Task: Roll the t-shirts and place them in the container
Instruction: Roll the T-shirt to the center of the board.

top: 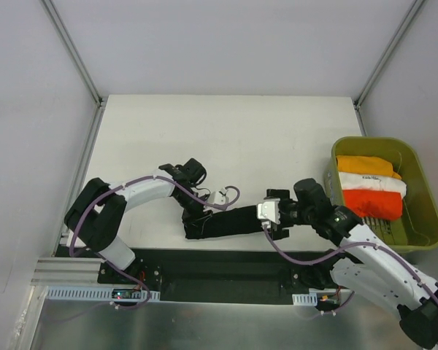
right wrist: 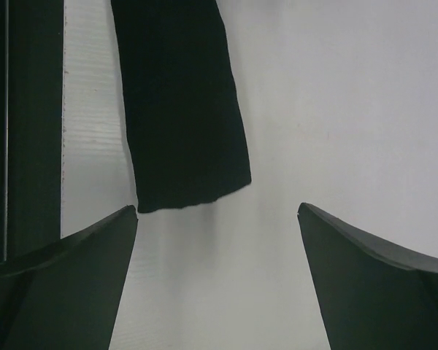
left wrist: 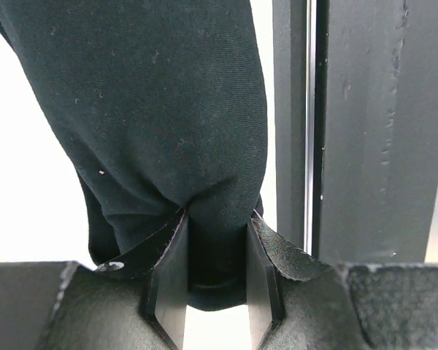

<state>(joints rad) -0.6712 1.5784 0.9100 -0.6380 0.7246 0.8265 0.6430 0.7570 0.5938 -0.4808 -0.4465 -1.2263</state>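
Observation:
A black t-shirt [top: 230, 221], rolled into a long bundle, lies on the white table near its front edge. My left gripper [top: 195, 219] is shut on the roll's left end. In the left wrist view the black cloth [left wrist: 168, 109] is bunched and pinched between the jaws of that gripper [left wrist: 217, 240]. My right gripper [top: 269, 215] stands open just off the roll's right end. In the right wrist view the shirt's end [right wrist: 179, 109] lies ahead of that gripper [right wrist: 217, 211], touching neither finger. Orange [top: 361, 165], white [top: 372, 184] and red-orange [top: 372, 203] t-shirt bundles lie in the bin.
The olive-yellow plastic bin [top: 423, 219] stands at the table's right edge, close to my right arm. A black mounting rail [top: 219, 273] runs along the table's front edge just in front of the roll. White walls enclose the table on three sides.

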